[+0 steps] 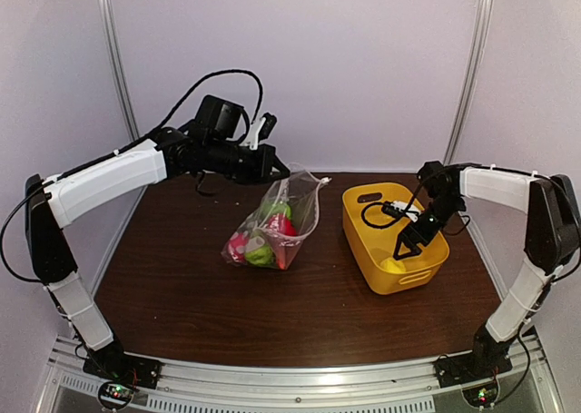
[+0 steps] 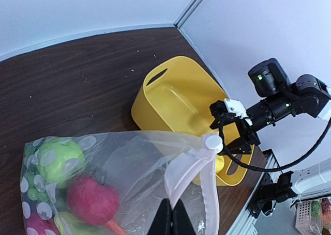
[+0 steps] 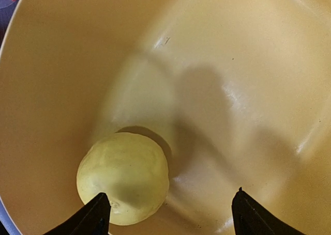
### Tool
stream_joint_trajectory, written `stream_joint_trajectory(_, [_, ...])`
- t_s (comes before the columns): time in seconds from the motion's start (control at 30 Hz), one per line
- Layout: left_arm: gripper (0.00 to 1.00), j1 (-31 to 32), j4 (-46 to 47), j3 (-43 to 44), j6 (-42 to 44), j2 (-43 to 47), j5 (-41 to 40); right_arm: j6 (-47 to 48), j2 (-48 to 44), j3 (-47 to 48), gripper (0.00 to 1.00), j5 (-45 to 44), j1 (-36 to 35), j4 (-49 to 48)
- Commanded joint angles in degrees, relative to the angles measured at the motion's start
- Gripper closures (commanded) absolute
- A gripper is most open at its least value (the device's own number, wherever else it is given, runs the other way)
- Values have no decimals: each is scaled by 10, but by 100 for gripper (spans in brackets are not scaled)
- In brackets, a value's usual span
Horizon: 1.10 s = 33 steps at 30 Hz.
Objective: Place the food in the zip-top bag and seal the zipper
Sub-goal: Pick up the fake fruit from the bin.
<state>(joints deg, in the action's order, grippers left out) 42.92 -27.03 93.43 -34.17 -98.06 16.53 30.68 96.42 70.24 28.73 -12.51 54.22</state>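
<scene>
The left gripper (image 2: 171, 217) is pinched tight on the bag (image 1: 289, 215) at its mouth edge by the zipper (image 2: 192, 165). It holds the top up while the food (image 1: 260, 250) sags at the bottom on the table (image 1: 182, 295), and its arm reaches in level from the left. The right gripper (image 3: 170, 217), jaws spread wide, points down into the basket (image 1: 399, 281) over a yellow fruit (image 3: 123, 178) (by one finger, contact unclear), forearm sloping down from the right.
</scene>
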Motion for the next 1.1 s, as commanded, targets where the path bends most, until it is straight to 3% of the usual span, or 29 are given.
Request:
stream_joint_trajectory(0.0, [100, 2, 28, -9, -5, 13, 7, 11, 10, -21, 18, 9, 1, -8])
stream_joint_trajectory(0.27, [100, 1, 31, -16, -4, 16, 7, 13, 29, -38, 18, 23, 0, -13])
stream_joint_trajectory(0.6, [100, 2, 37, -21, -6, 16, 9, 57, 31, -27, 18, 109, -11, 44])
stream_joint_trajectory(0.8, [100, 2, 43, -20, -8, 12, 13, 49, 42, -39, 18, 92, -22, 30])
stream_joint_trajectory(1.07, [100, 1, 42, -21, -8, 13, 15, 38, 52, -41, 26, 99, -22, 24])
